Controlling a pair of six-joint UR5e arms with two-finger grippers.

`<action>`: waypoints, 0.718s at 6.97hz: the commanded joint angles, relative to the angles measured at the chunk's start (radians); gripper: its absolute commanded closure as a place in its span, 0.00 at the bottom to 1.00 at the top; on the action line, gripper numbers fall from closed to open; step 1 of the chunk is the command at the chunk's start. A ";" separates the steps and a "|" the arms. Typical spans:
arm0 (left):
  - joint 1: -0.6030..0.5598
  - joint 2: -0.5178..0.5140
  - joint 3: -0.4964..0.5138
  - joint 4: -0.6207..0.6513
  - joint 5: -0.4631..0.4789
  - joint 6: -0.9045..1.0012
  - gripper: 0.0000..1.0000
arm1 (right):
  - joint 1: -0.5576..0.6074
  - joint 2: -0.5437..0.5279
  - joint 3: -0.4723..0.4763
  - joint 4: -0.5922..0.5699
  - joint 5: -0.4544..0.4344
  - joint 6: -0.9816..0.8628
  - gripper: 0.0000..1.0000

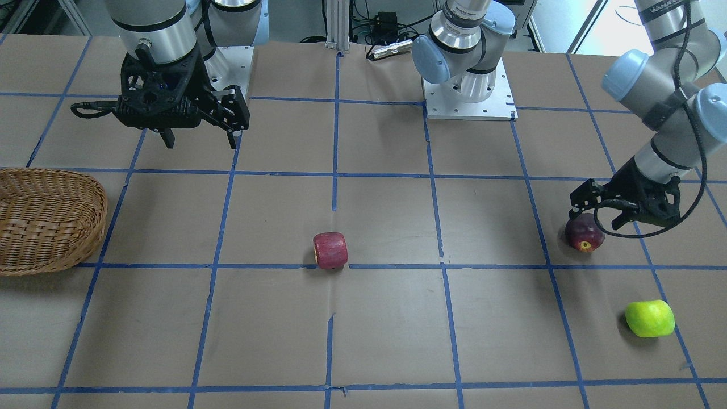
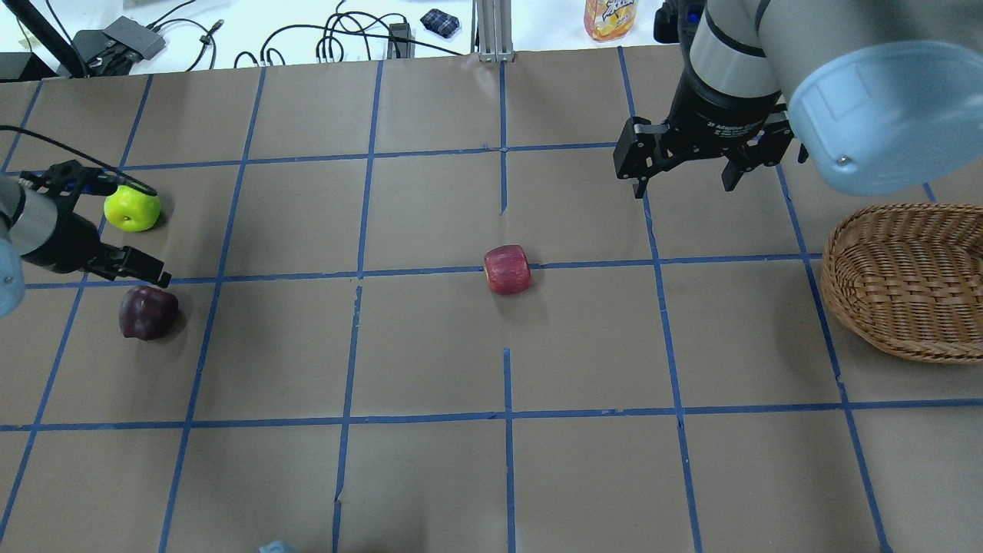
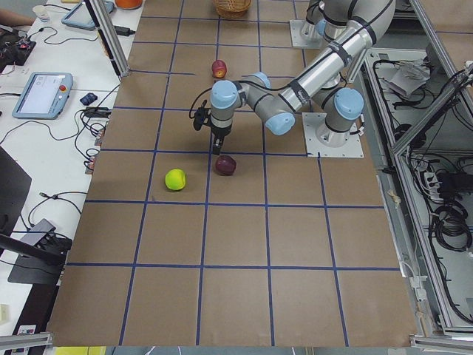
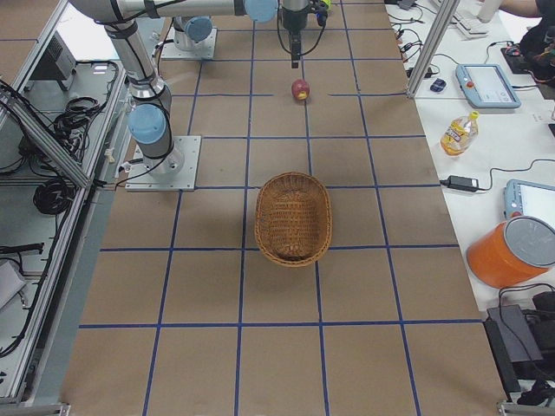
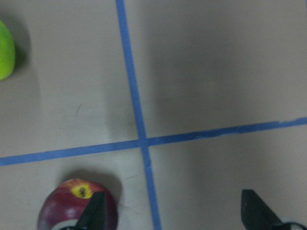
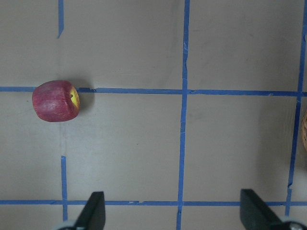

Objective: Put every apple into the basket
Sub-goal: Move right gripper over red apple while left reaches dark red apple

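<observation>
The maroon apple (image 1: 585,234) (image 2: 147,312) lies at the table's left end, and the green apple (image 2: 132,209) (image 1: 650,318) rests one grid square away. My left gripper (image 2: 134,230) (image 5: 175,213) hangs open low over the table between them. In the left wrist view one of its fingers (image 5: 93,213) is right beside the maroon apple (image 5: 67,208). The red apple (image 2: 508,269) (image 6: 55,100) lies on its side at mid-table. My right gripper (image 2: 683,184) (image 1: 200,141) is open and empty, raised beyond it. The wicker basket (image 2: 906,280) (image 1: 45,216) stands empty at the right end.
Blue tape lines grid the brown table. The two arm base plates (image 1: 468,96) sit on the robot's side. Past the far table edge are cables and a juice bottle (image 2: 610,17). An orange bucket (image 4: 512,251) and tablets stand on the operators' side bench.
</observation>
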 commanded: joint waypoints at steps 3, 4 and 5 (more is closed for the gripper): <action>0.130 -0.046 -0.036 0.003 -0.015 0.204 0.00 | 0.179 0.196 -0.001 -0.254 0.065 0.094 0.00; 0.123 -0.057 -0.039 0.003 -0.064 0.175 0.00 | 0.190 0.283 0.001 -0.390 0.065 0.103 0.00; 0.120 -0.069 -0.040 0.004 -0.078 0.165 0.00 | 0.215 0.339 0.002 -0.419 0.069 0.103 0.00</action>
